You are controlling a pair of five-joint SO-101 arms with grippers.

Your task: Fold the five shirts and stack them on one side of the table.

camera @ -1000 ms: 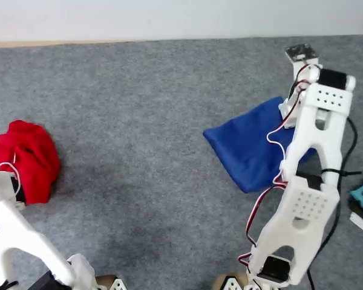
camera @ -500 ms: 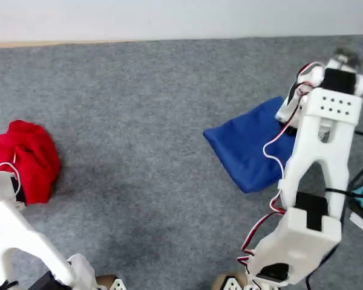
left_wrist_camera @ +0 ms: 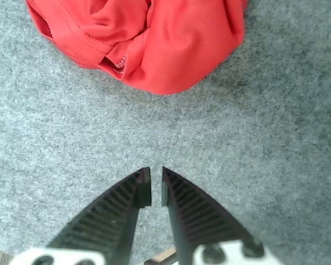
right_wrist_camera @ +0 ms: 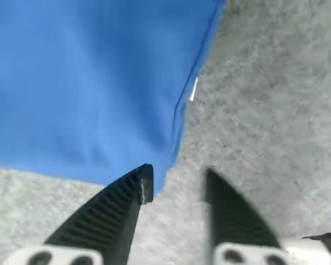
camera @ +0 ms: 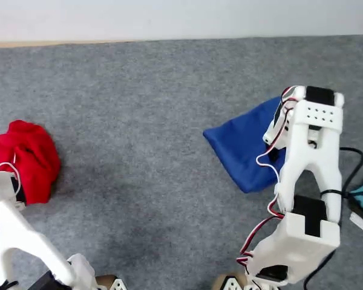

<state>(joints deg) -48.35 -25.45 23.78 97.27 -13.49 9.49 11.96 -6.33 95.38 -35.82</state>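
Right wrist view: right pincer (right_wrist_camera: pixel 177 179) wide at blue shirt (right_wrist_camera: pixel 88 77) edge | left pincer (left_wrist_camera: pixel 156 186) narrow, near red shirt (left_wrist_camera: pixel 154 38)

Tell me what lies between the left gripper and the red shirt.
In the left wrist view, a bare stretch of grey table cover lies between the left gripper and the crumpled red shirt.

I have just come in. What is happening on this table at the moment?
Two robot arms are at a grey table with shirts on it. The right gripper is open at the edge of the flat blue shirt and holds nothing. The left gripper is shut and empty above bare table, near the crumpled red shirt.
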